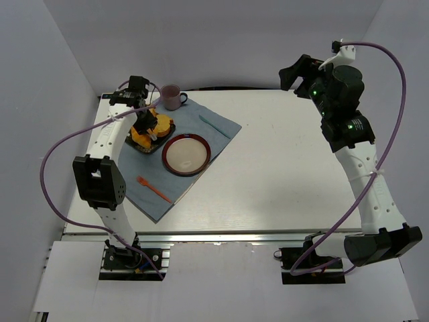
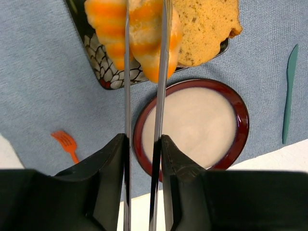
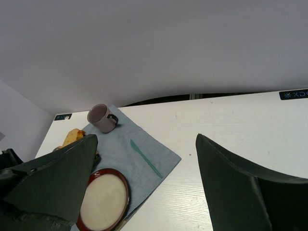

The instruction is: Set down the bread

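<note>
My left gripper (image 1: 149,126) hangs over the dark patterned tray (image 1: 142,147) at the far left. In the left wrist view its thin fingers (image 2: 145,9) are closed onto a small yellow-orange striped roll, the bread (image 2: 144,48). A larger orange croissant-shaped piece (image 2: 107,29) lies just to its left. Whether the bread is lifted off the tray (image 2: 98,65) I cannot tell. The red-rimmed plate (image 1: 186,154) sits empty beside the tray, below the fingers in the wrist view (image 2: 240,120). My right gripper (image 1: 295,70) is open and empty, raised at the far right (image 3: 144,139).
A sponge cake slice (image 2: 207,29) lies on the tray. The blue cloth (image 1: 194,121) carries a mauve cup (image 1: 171,97), a teal knife (image 1: 214,126) and an orange fork (image 1: 154,190). The cup (image 3: 101,118), knife (image 3: 146,159) and plate (image 3: 123,180) show in the right wrist view.
</note>
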Tool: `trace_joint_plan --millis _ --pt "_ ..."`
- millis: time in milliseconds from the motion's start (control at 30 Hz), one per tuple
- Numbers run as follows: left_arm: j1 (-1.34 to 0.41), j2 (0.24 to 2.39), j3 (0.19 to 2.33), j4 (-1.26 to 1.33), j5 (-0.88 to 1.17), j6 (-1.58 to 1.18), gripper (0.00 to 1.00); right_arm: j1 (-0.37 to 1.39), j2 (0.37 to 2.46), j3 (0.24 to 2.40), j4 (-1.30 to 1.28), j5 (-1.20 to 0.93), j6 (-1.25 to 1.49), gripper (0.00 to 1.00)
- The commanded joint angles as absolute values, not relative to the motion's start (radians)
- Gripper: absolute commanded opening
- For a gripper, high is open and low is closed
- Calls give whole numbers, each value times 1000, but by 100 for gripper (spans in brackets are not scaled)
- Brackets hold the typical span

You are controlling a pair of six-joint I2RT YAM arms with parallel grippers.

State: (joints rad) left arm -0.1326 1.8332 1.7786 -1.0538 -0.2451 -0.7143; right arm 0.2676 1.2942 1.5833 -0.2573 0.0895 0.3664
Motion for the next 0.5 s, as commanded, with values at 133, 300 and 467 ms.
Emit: trace_joint_plan --millis 133,300,467 --pt "-127 1749 1971 -1152 -325 -692 16 261 1273 1562 -203 72 380 89" --pt "-127 1661 1965 -1146 -208 -628 11 262 1269 1557 -202 89 390 89" --pt "-293 1606 1823 -1112 -97 -604 10 244 1285 1609 -281 225 457 89"
